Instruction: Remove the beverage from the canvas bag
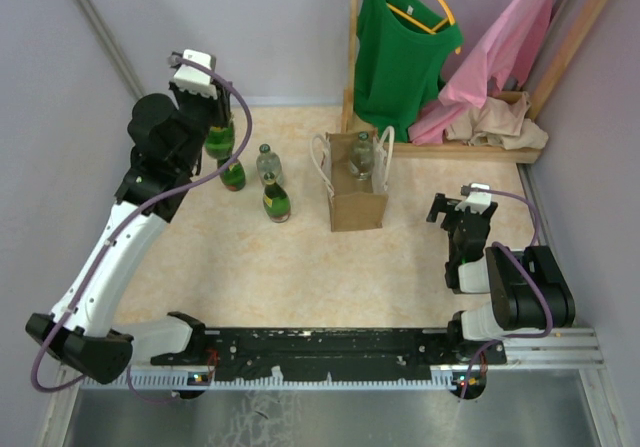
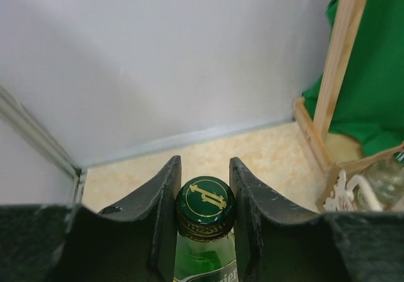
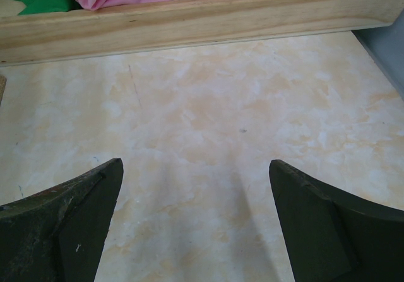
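Observation:
The tan canvas bag (image 1: 357, 195) with white looped handles stands upright mid-table. A clear glass bottle (image 1: 362, 154) stands inside it. My left gripper (image 1: 214, 119) is at the far left, well away from the bag. It is shut on the neck of an upright green bottle (image 1: 219, 140). In the left wrist view the gripper (image 2: 204, 162) has both fingers just below the bottle's green gold-marked cap (image 2: 204, 200). The bag's handles (image 2: 353, 190) show at that view's right edge. My right gripper (image 1: 452, 212) is open and empty over bare table right of the bag, as the right wrist view (image 3: 194, 163) shows.
Three more bottles stand left of the bag: a green one (image 1: 233, 175), a clear one (image 1: 267, 160) and a dark green one (image 1: 276, 202). A wooden clothes rack base (image 1: 480, 147) with green and pink garments stands at the back right; its rail (image 3: 189, 23) is ahead of my right gripper.

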Controlling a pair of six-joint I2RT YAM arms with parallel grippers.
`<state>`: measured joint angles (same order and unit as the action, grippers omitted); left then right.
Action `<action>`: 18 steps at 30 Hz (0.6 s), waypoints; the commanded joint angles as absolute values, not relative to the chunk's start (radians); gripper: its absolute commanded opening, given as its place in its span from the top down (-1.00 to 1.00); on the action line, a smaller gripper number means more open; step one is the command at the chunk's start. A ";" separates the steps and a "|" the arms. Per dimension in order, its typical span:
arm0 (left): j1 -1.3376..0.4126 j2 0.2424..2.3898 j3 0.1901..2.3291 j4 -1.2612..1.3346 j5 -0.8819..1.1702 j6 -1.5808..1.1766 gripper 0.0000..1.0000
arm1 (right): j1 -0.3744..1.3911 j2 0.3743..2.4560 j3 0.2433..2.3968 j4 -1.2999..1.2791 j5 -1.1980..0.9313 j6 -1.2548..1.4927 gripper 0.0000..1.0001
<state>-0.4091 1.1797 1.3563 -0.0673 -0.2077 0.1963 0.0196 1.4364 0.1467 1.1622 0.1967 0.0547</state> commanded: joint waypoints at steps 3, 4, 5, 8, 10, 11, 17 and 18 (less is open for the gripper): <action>-0.366 1.085 1.165 0.133 -0.237 0.098 1.00 | 0.029 1.443 0.181 1.217 0.204 0.043 -0.98; -0.358 1.073 1.133 0.154 -0.238 0.081 1.00 | 0.029 1.443 0.181 1.218 0.205 0.043 -0.98; -0.352 1.067 1.099 0.173 -0.239 0.065 1.00 | 0.028 1.443 0.181 1.218 0.204 0.044 -0.98; -0.333 1.059 1.000 0.249 -0.256 0.033 1.00 | 0.029 1.443 0.181 1.218 0.205 0.044 -0.98; -0.322 1.060 0.943 0.296 -0.266 0.018 1.00 | 0.029 1.443 0.181 1.217 0.205 0.043 -0.98; -0.314 1.060 0.919 0.323 -0.268 0.007 1.00 | 0.029 1.443 0.181 1.218 0.204 0.044 -0.98; -0.278 1.061 0.777 0.462 -0.280 -0.048 1.00 | 0.028 1.443 0.181 1.218 0.205 0.043 -0.98; -0.274 1.064 0.759 0.480 -0.281 -0.057 1.00 | 0.027 1.443 0.181 1.216 0.206 0.042 -0.98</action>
<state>-0.2924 1.1175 0.7826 0.1913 -0.2569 -0.0074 0.0196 1.4364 0.1467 1.1622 0.1967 0.0547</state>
